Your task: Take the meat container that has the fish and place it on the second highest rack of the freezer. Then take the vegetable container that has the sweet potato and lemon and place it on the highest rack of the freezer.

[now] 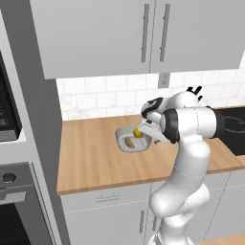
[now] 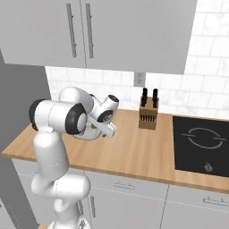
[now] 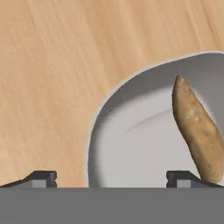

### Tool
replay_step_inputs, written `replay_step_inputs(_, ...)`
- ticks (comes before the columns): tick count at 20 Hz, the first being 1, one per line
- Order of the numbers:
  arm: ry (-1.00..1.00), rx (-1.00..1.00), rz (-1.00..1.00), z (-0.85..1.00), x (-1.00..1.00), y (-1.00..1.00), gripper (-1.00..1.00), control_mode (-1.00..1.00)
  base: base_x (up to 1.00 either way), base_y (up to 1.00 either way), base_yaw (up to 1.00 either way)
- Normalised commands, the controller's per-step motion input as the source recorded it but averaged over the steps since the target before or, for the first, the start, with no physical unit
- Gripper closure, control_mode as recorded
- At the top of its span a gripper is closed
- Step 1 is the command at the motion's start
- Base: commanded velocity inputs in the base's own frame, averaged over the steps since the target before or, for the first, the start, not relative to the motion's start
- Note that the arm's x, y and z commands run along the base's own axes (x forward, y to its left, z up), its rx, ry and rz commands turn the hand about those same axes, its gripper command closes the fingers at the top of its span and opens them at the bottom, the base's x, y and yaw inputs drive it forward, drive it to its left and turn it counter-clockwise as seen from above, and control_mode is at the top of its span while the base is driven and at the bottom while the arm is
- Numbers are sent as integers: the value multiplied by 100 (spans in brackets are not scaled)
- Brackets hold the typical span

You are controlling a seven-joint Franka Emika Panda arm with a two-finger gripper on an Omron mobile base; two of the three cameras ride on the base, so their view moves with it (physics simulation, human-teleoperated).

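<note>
now claw [image 3: 111, 178] straddles vegetable container [image 3: 131, 144] rim, fingers apart.

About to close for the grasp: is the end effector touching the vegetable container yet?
Cannot tell. In the hand view the end effector straddles the container's rim, fingertips cut off by the frame bottom; contact isn't shown.

The light wooden tabletop [image 3: 48, 78] was seen with a fine lengthwise grain and a matt finish. The pale grey, smooth-walled container [image 3: 131, 131] appeared as matt plastic. The oblong orange-brown sweet potato [image 3: 197, 127] was rendered with dull, faintly mottled skin. The round yellow lemon [image 1: 137, 133] looked smooth.
</note>
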Motion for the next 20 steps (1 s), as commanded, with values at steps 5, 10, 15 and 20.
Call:
replay_step_inputs(5, 0, -2, 0, -32, 25, 0, -100, -100, 0, 0, 0)
replay_step_inputs(10, 0, -1, 0, -27, 23, 0, -100, -100, 0, 0, 0)
replay_step_inputs(15, 0, -2, 0, -4, 0, 26, -100, -100, 0, 0, 0)
replay_step_inputs(20, 0, 0, 0, 0, -8, 32, -100, -100, 0, 0, 0)
